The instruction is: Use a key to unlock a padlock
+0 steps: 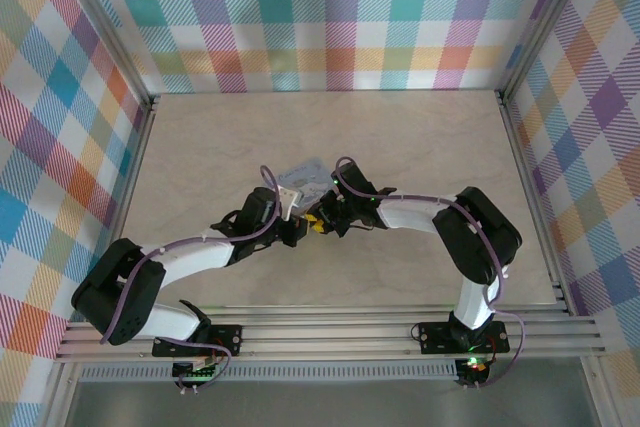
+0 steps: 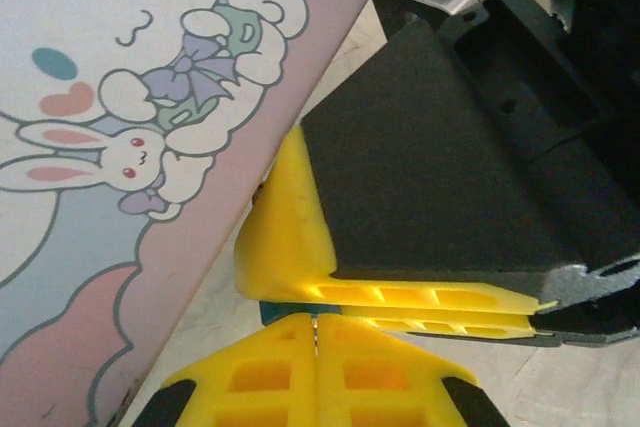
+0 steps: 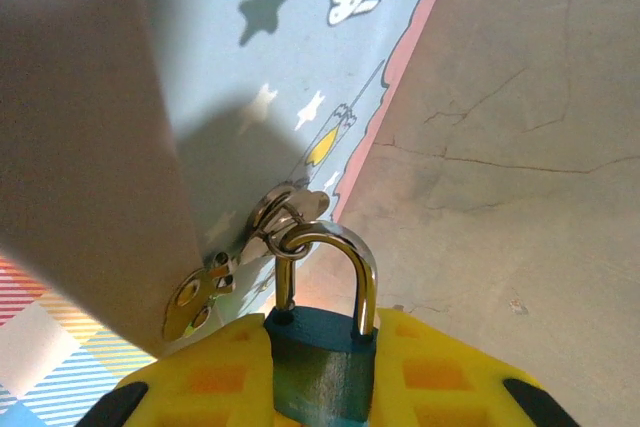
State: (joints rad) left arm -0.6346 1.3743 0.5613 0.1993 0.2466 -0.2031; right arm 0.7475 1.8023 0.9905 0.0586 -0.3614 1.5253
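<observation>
- Two pincers meet nose to nose beside the cartoon-printed tin (image 2: 110,97); the job in hand looks like seating the key in the lock.
- Right pincer (image 3: 322,335): clamped on the padlock (image 3: 318,377), whose teal body sits squarely between its yellow pads. The shackle (image 3: 345,247) rises ahead of the fingertips and is shut, threaded through the tin's hasp (image 3: 285,212).
- Left pincer (image 2: 315,332): pads pressed together. A thin bright sliver (image 2: 315,324) shows at their seam, most likely the key blade, though it is too small to be sure.
- From the left pincer, a small blue corner of the lock shows just ahead and to the left of its tips, under the right pincer's yellow finger (image 2: 285,237). The keyhole itself is hidden.
- To do it well, I judge: keep the right pincer firm and unmoving so the lock cannot swing on the hasp.
- Line the blade up with the lock's long axis before pushing. Advance slowly and straight.
- Twist only once the blade is fully home; a thin blade may slip between the pads.
</observation>
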